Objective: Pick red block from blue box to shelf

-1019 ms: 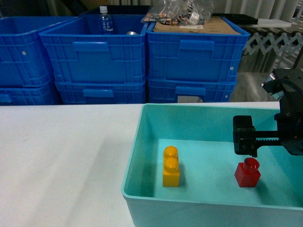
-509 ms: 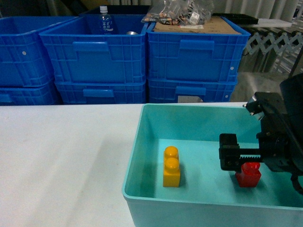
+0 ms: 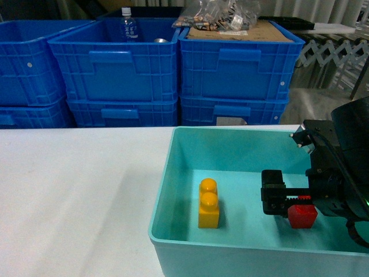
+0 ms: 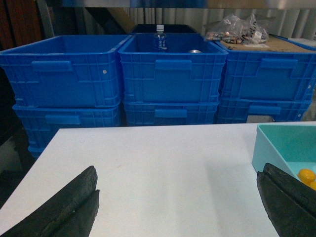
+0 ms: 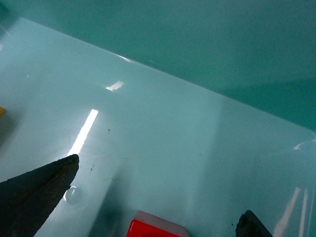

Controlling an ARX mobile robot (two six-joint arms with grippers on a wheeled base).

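My left gripper [image 4: 177, 207] hangs wide open over the white table [image 3: 75, 190], holding nothing. Yellow two-stud brick [image 3: 208, 203] stands left of centre in the blue box [image 3: 167, 167]. Further right, my right gripper [image 3: 294, 199] is down inside the box, jaws spread either side of the red block [image 3: 302, 216] on the floor, not closed on it.

A storeroom or warehouse-like work area: dark blue ribbed crates [image 4: 170, 74] stand stacked 2 high in a row behind a plain white desk [image 3: 75, 196], one holding a plastic bottle [image 3: 128, 24], another topped with cardboard and bagged parts [image 3: 222, 14].
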